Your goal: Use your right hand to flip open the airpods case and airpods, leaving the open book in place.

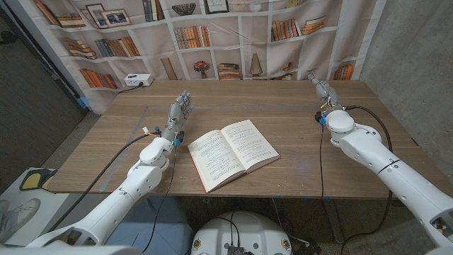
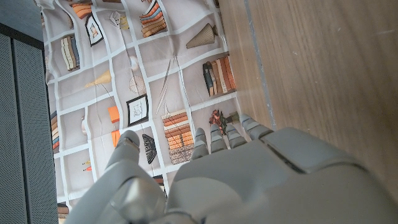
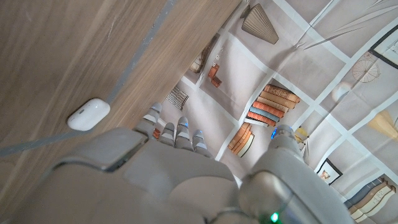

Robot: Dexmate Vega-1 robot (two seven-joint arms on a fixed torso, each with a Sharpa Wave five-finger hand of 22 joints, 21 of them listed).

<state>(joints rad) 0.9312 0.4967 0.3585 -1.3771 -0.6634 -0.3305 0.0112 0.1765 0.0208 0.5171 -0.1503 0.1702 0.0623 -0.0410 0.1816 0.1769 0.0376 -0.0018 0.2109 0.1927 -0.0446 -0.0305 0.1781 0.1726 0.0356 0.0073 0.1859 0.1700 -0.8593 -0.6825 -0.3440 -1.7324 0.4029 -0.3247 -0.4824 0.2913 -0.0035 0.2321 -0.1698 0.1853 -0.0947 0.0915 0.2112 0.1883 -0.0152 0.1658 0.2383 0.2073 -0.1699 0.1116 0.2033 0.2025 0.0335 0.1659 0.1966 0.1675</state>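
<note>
Near, at bench [image 1: 297,177] centre: book [image 1: 232,153] lying open, pages up, spine running near-right to far-left. To be left alone.

Further out, left side: left hand [image 1: 178,112] standing on edge, fingers apart and pointing to the far side, holding nothing. Well apart from the book.

Far right: right hand [image 1: 320,88] raised over the bench's far right part, fingers extended toward the backdrop, holding nothing; same seen from the right wrist, fingers [image 3: 176,131] spread with only air between.

Case [image 3: 88,114]: small, white, rounded, closed, lying flat on the wood just beside the right hand's fingers, not touched. Seen from the right wrist; from the head, too small or hidden to place, probably by the right hand near the far edge.

Handling, as a judgement: light, hard, glossy shell, likely slippery and prone to skate across the wood under a sideways push. Best pinned by the lower half, then lid lifted at the seam with a fingertip. Hinge side not readable from here. Earbuds inside small, loose once out.

Far end: bookshelf-print backdrop [image 1: 233,35].
</note>
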